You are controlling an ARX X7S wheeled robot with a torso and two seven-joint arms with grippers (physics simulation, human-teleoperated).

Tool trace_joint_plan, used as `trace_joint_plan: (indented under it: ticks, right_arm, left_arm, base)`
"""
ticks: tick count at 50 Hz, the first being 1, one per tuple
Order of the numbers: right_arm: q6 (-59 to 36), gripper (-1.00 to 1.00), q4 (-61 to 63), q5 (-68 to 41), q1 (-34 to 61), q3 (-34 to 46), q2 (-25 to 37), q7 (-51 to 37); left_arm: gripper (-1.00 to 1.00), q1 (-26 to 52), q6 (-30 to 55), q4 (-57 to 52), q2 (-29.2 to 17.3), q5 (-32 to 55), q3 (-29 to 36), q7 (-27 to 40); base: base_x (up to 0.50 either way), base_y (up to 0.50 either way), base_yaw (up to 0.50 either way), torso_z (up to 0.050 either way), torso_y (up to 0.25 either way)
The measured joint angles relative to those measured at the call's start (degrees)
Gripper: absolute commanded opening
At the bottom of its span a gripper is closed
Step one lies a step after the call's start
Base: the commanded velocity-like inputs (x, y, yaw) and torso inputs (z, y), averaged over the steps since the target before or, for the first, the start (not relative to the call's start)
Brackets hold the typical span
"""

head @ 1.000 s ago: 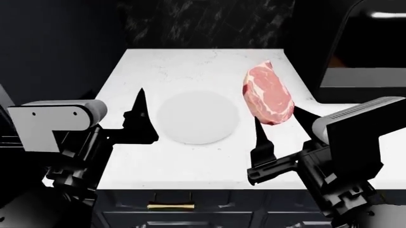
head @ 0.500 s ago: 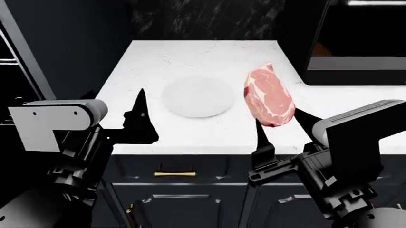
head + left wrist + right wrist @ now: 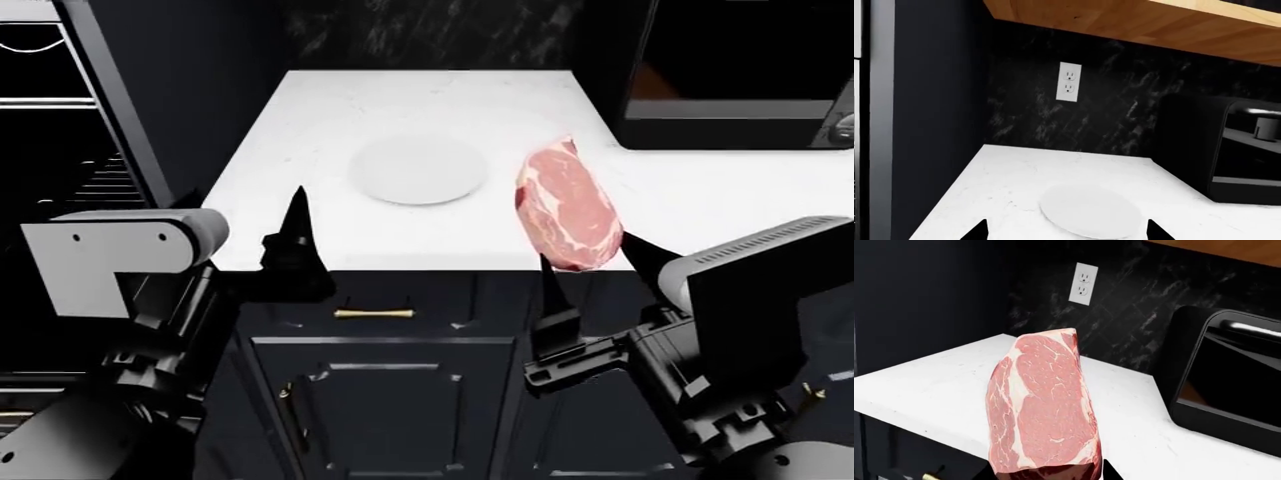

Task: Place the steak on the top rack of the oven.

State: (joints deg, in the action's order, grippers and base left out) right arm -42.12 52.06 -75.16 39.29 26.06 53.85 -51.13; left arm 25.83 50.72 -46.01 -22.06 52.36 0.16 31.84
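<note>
1. Backing off since the earlier frames, the head view now takes in more cabinet front below the counter (image 3: 441, 245), and the white plate (image 3: 416, 169) sits farther up the picture.
2. On the right arm, the claw (image 3: 587, 262) is clamped on the steak (image 3: 570, 207), holding it upright on edge above the counter's front edge, at about 4 o'clock from the plate.
3. On the left arm, the claw (image 3: 296, 240) is empty with its fingers apart, at 7 o'clock from the plate.
4. An oven (image 3: 60, 170) with wire racks shows at the far left; a black countertop appliance (image 3: 741, 75) stands at 2 o'clock.
</note>
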Motion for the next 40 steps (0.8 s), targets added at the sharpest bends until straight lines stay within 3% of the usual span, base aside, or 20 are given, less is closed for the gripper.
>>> trace_joint_plan:
  ticks: [12, 26, 40]
  right_arm:
    - [0.5, -1.00, 0.2, 0.4, -0.5, -0.1, 0.4, 0.2]
    - [1.2, -1.00, 1.1, 1.3, -0.8, -0.2, 1.1, 1.6]
    - [0.4, -1.00, 1.6, 0.1, 0.5, 0.1, 1.6, 1.7]
  left_arm:
    - [1.00, 0.2, -0.2, 0.2, -0.2, 0.2, 0.3, 0.2]
    - [1.00, 0.4, -0.4, 0.1, -0.4, 0.8, 0.2, 0.7]
    - [1.00, 2.6, 2.2, -1.2, -1.5, 6.3, -1.5, 4.1]
  base:
    - [-0.27, 0.00, 0.00, 0.000, 0.000]
    - [-0.01, 0.00, 0.00, 0.000, 0.000]
    - [0.00, 0.47, 0.00, 0.000, 0.000]
